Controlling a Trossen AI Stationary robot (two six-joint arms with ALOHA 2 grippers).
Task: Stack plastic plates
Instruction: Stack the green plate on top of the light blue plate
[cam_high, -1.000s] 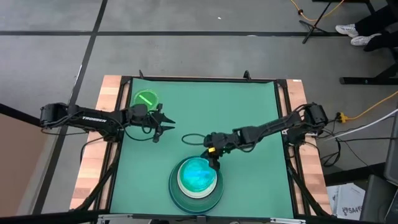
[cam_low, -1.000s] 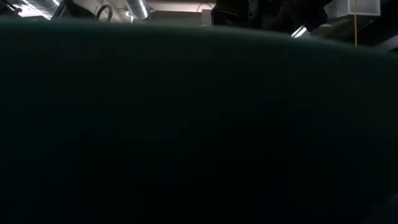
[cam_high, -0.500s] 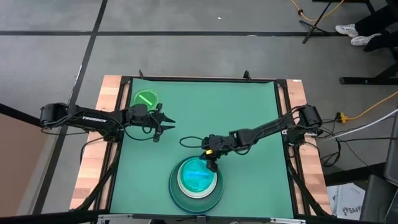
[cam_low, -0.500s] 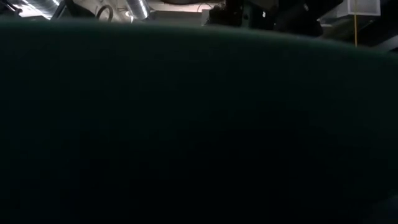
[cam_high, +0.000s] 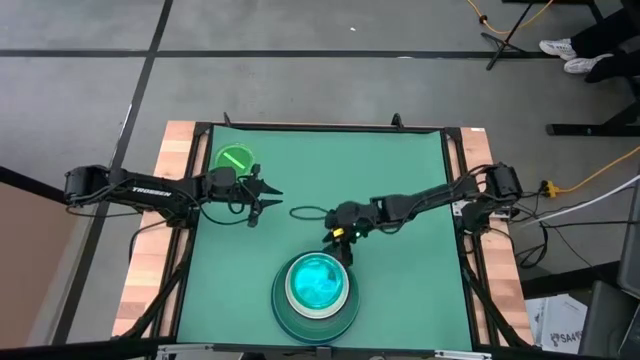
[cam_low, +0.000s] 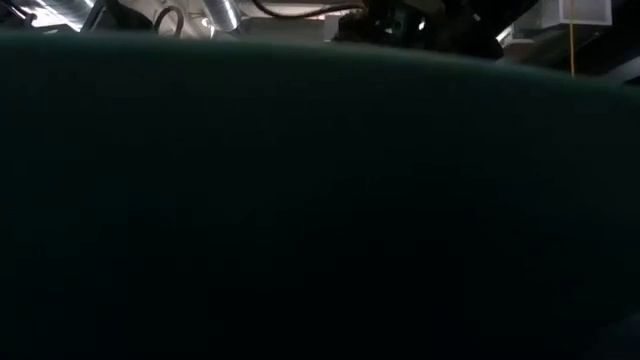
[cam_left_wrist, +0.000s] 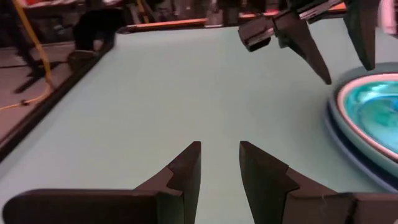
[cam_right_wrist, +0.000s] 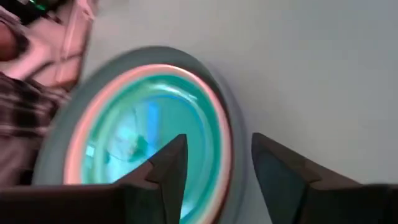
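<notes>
The table's mat (cam_high: 400, 180) is a flat green, framed by pale wooden edges (cam_high: 155, 250). On it the stack of plates (cam_high: 316, 290) runs from a dark green outer rim through blue and white to a glowing cyan centre — while the lone small plate (cam_high: 234, 159) is bright translucent green. Both arms are black — left gripper (cam_high: 262, 197) and right gripper (cam_high: 344, 245) alike.

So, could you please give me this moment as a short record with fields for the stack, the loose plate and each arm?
stack: plates piled at the table's near edge, cyan plate on top, dark green plate at the bottom
loose plate: small bright green plate, far left corner of the table
left pincer: open, empty, beside the bright green plate
right pincer: open, empty, just beyond the stack's far rim
low view: blocked by a dark surface
</notes>
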